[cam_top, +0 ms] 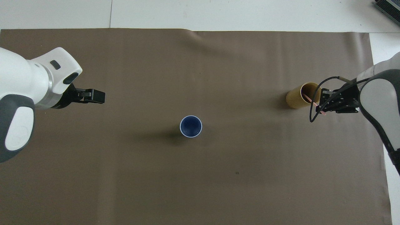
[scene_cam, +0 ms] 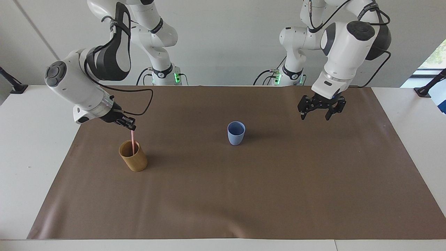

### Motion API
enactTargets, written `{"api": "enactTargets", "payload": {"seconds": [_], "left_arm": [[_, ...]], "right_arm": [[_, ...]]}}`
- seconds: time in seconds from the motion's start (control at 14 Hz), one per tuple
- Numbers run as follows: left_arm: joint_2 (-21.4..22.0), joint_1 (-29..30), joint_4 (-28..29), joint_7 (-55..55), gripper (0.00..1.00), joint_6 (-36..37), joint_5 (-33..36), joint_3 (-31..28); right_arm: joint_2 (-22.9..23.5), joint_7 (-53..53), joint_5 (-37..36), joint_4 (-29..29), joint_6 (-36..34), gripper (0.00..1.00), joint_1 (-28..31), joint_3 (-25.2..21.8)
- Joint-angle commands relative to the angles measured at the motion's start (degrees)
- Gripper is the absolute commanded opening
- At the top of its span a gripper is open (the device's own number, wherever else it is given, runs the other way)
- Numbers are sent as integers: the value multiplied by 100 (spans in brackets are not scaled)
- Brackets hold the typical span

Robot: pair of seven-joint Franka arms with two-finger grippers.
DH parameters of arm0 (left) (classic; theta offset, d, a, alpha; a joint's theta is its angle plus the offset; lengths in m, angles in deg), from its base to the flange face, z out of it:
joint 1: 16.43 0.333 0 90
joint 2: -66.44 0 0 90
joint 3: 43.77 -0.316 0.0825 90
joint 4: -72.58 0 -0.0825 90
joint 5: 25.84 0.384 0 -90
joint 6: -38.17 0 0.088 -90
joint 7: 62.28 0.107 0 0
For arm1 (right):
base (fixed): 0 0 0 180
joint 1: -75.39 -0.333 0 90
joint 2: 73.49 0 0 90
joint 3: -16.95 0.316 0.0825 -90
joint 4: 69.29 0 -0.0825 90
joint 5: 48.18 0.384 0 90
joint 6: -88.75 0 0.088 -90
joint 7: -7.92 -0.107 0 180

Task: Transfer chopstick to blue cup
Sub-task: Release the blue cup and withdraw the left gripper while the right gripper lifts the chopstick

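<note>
Gripping the top end of the chopstick point(scene_cam: 132, 143), my right gripper point(scene_cam: 131, 126) hung just above the tan cup point(scene_cam: 133, 160), its fingertips pinched tight on the pale pink stick. I saw the chopstick standing nearly upright, its lower end down inside the tan cup and its upper part rising clear of the rim into the jaws. That cup stood upright on the brown mat point(scene_cam: 244, 202) toward the right arm's end of the table, well apart from the blue cup point(scene_cam: 236, 132).

I took the blue cup as my landmark: it stood upright and alone near the middle of the mat, its mouth open and nothing inside it that I could see from overhead. The tan cup lay a little farther from the robots than the blue cup.

My left gripper point(scene_cam: 321, 111) was raised over bare mat toward the left arm's end of the table, well apart from the blue cup, jaws spread wide and holding nothing. In the overhead view the same gripper point(cam_top: 93, 96) showed only as a dark block jutting from the white wrist.
</note>
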Motion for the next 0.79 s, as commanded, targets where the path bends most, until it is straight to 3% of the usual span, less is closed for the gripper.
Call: {"api": "enactTargets", "payload": {"seconds": [0.0,0.71], "left_arm": [[-22,500,-650,610,100,662,-23,71],[-364,1187,-2199,1674,100,2166,4,45]], "right_arm": [[-7,174,122,11,28,0,80,20],[-94,86,149,-498,-419,0,141,-16]]}}
